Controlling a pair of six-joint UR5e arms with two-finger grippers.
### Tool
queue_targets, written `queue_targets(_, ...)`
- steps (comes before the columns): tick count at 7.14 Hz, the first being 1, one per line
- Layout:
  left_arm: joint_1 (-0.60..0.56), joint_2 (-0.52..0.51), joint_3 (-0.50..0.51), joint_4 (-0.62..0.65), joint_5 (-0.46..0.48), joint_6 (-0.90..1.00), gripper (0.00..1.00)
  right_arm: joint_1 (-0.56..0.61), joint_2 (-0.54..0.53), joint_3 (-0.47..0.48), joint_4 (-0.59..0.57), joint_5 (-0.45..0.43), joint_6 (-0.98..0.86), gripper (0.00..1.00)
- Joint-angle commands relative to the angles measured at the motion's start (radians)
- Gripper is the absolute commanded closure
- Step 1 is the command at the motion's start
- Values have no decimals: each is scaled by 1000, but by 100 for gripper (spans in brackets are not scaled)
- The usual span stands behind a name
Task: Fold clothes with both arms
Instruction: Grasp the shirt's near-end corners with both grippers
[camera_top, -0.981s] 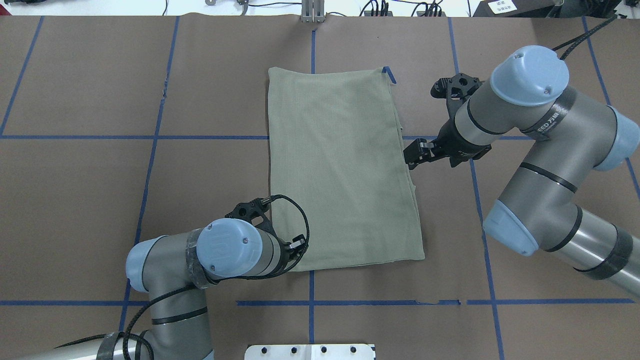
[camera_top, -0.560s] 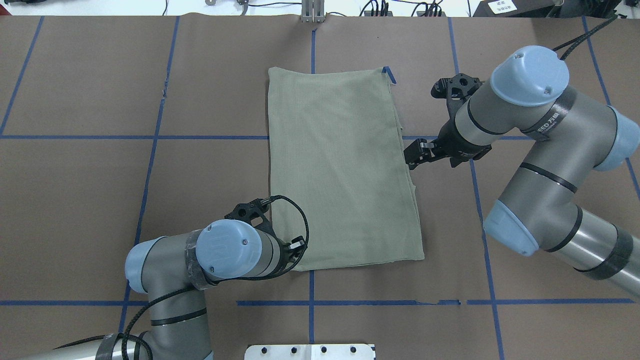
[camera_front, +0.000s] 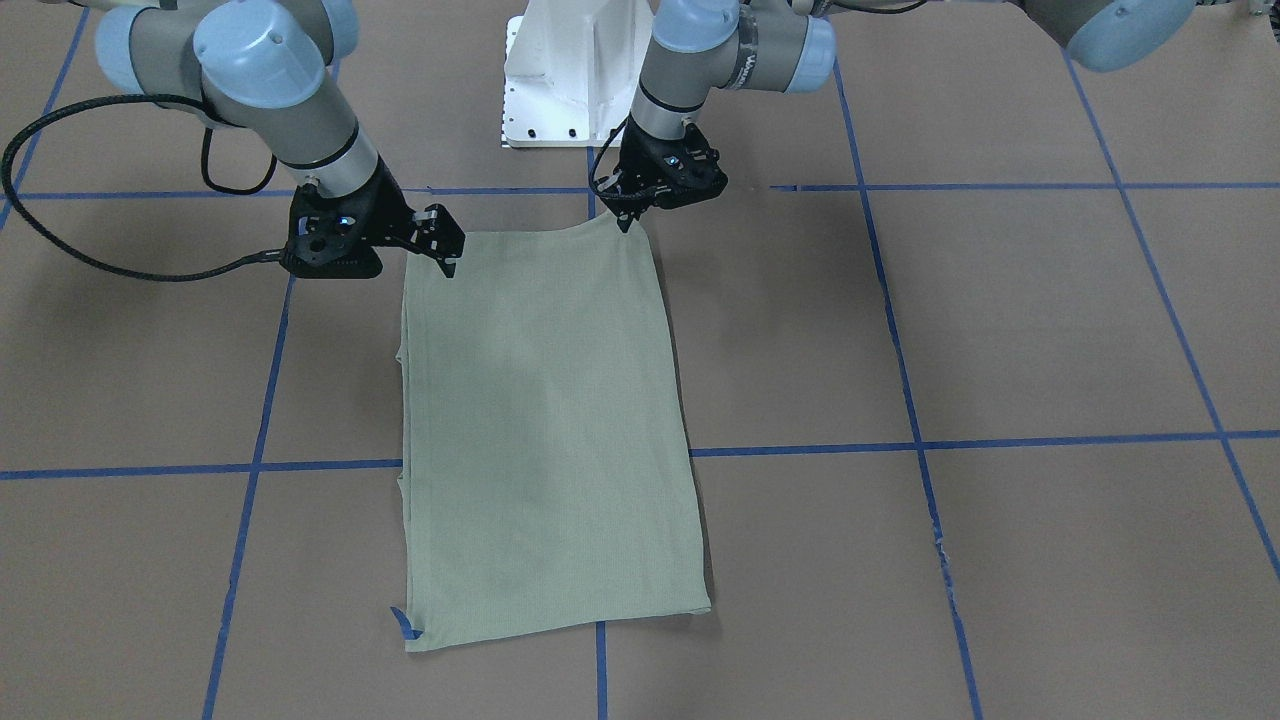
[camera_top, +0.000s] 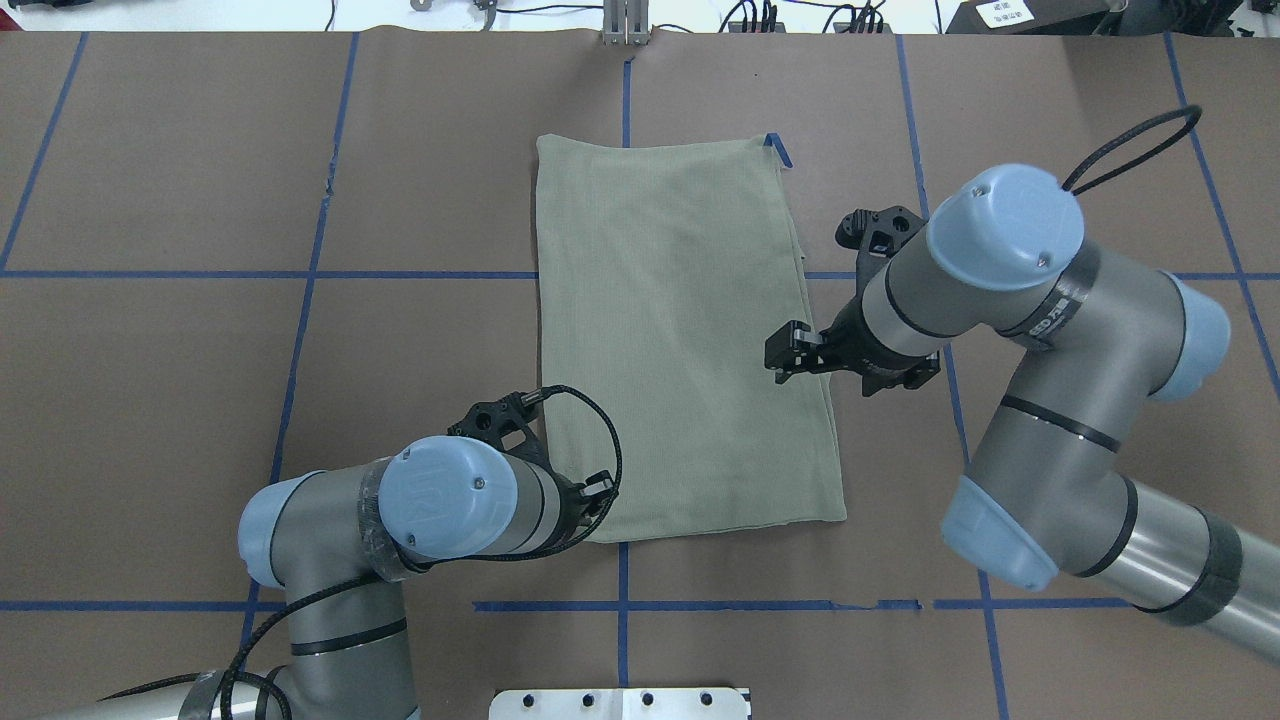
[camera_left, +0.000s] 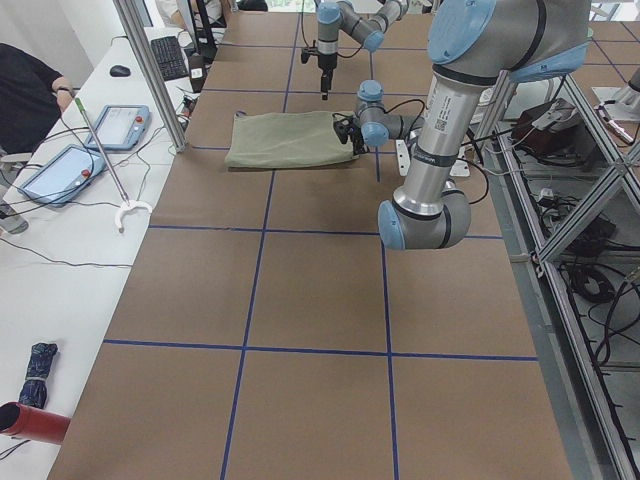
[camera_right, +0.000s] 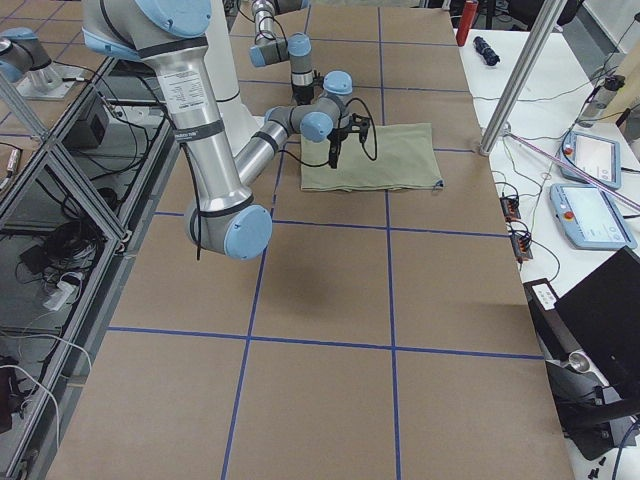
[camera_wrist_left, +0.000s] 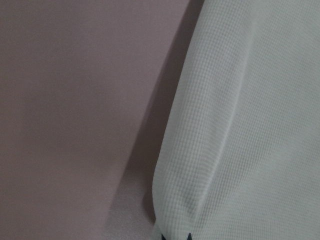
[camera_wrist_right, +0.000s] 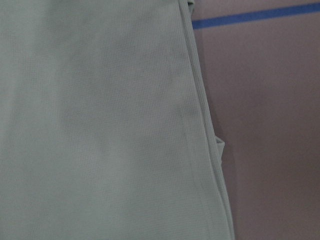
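Folded green shirt (camera_left: 290, 140) lies flat on the table's (camera_left: 320, 300) far half. My near left arm (camera_left: 440, 130) bends back toward it, left gripper (camera_left: 346, 130) at its robot-side corner, pinching the cloth. My far right arm (camera_left: 345, 15) hangs the right gripper (camera_left: 324, 85) over the shirt near its right edge. A person's sleeve (camera_left: 25, 95) is near the tablets (camera_left: 115, 125).

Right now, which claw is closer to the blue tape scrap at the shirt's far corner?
Right. The right claw hangs over the sage-green knit shirt near its right edge; the left claw is at the near corner diagonally opposite the blue tape scrap.
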Motion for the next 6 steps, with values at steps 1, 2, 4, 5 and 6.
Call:
queue_targets(1,-8,1,-4,0,1,0,100,-117,0,2,-5,-104,271,0)
queue_targets(2,-9,1,-4,0,1,14,100,-149,0,-6,-7,-125,348,0)
queue_targets(4,-8,1,-2,0,1,21,100,-178,-17,-4,-7,-173,478,0)
queue_targets(5,-6,-1,-2,0,-1,21,100,-209,-25,-7,-8,-211,519,0)
queue_targets(6,-5,-1,-4,0,-2,21,100,-226,-37,-7,-26,-220,522,0)
